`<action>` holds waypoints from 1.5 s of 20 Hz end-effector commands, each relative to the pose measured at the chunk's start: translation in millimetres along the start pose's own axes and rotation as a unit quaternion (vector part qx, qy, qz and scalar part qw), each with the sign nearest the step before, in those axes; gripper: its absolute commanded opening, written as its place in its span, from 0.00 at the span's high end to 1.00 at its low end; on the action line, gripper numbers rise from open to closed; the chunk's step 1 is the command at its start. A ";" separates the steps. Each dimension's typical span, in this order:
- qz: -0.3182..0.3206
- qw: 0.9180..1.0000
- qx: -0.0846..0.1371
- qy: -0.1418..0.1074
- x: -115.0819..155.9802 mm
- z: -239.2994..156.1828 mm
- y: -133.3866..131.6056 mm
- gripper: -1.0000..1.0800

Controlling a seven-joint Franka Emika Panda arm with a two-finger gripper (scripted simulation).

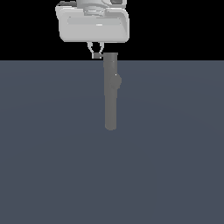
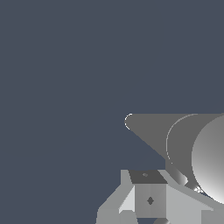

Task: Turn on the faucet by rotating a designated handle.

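Gripper: at the exterior view's left of the faucet's squared end. You see its fingers drawn close around a short grey stub, which you may take for the handle; whether they truly pinch it, you cannot tell.

Faucet: dark grey cylinder lying along the floor, squared end under the gripper, rounded end toward the camera, a small bump on the side at the exterior view's right. In the wrist view its body fills the corner beside the fingers.

Risks: the rod is thin, so fingers could slip off if you turn fast; a wide sweep could knock the hand against the thick body.

Floor: flat, slate-blue, plain. Background beyond: black, featureless.
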State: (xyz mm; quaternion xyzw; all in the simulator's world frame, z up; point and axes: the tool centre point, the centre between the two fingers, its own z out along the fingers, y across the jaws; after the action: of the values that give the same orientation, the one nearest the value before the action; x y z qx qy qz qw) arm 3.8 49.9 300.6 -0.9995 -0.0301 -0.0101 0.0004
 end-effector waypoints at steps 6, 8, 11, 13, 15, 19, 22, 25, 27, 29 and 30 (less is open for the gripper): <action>-0.001 1.000 0.000 -0.005 -17.2 1.0 4.4 1.00; -0.001 1.000 0.000 -0.006 -21.8 0.7 14.4 1.00; 0.000 1.000 0.000 -0.007 -29.0 0.0 29.8 1.00; 0.000 1.000 0.000 -0.008 -33.8 -0.4 40.3 1.00; 0.001 1.000 0.000 -0.010 -38.7 -0.8 51.1 1.00; -0.017 1.000 0.002 -0.006 -30.8 0.6 35.9 1.00; -0.011 1.000 0.001 -0.007 -25.8 0.3 54.8 1.00; -0.006 1.000 0.001 -0.009 -21.1 0.0 73.1 1.00; -0.003 1.000 0.000 -0.009 -18.1 -0.2 85.0 1.00; 0.001 1.000 0.000 -0.010 -15.3 -0.4 96.7 1.00; 0.001 1.000 0.000 -0.010 -15.3 -0.4 96.7 1.00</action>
State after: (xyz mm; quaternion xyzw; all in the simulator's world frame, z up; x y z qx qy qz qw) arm -16.5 -13.1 299.4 -0.9985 -0.0532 0.0104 0.0055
